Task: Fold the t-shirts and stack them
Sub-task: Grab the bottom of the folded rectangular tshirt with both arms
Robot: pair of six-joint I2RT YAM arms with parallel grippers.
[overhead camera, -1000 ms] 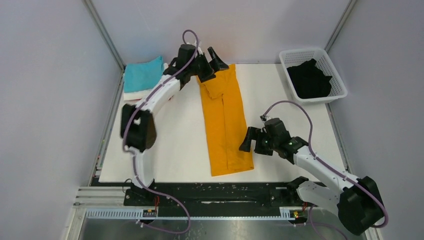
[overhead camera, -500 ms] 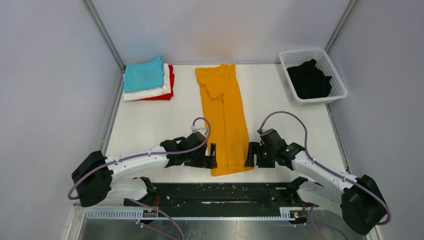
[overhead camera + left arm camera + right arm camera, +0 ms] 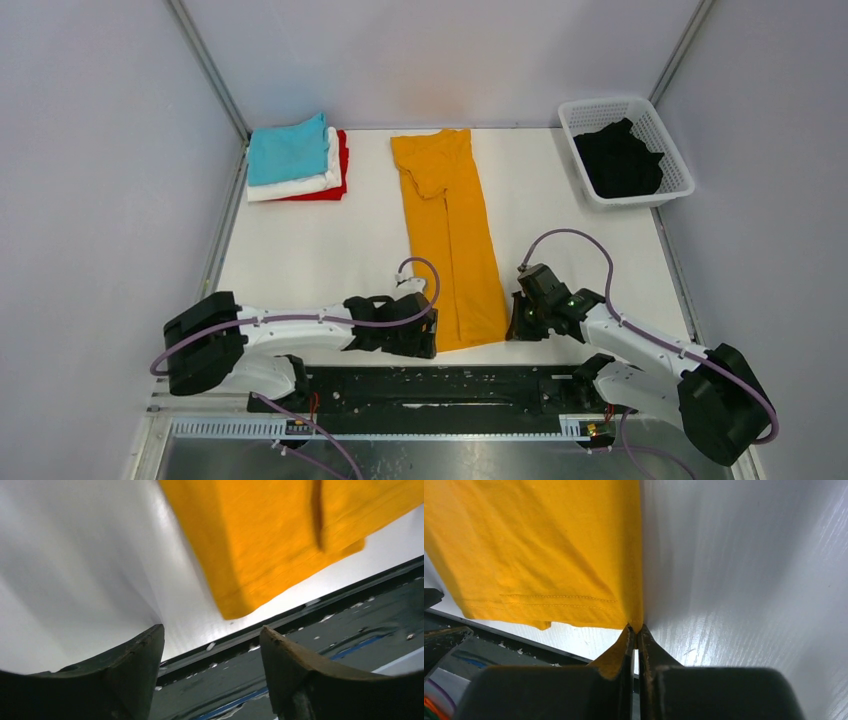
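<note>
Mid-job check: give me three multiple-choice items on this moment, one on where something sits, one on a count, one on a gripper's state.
1. Where is the black shirt?
A. in the basket
B. spread flat in the middle
C. draped over an arm

2. How many shirts make up the far-left stack?
A. two
B. three
C. four

3. What is the right gripper doing?
A. standing wide open
B. shut on the near corner of the orange shirt
C. shut on nothing

Answers:
1 A: the top view shows black cloth inside the lattice walls.
2 B: the teal shirt lies on the white shirt, which lies on the red shirt.
3 B: the right wrist view shows its jaws pinched on the hem corner.
</note>
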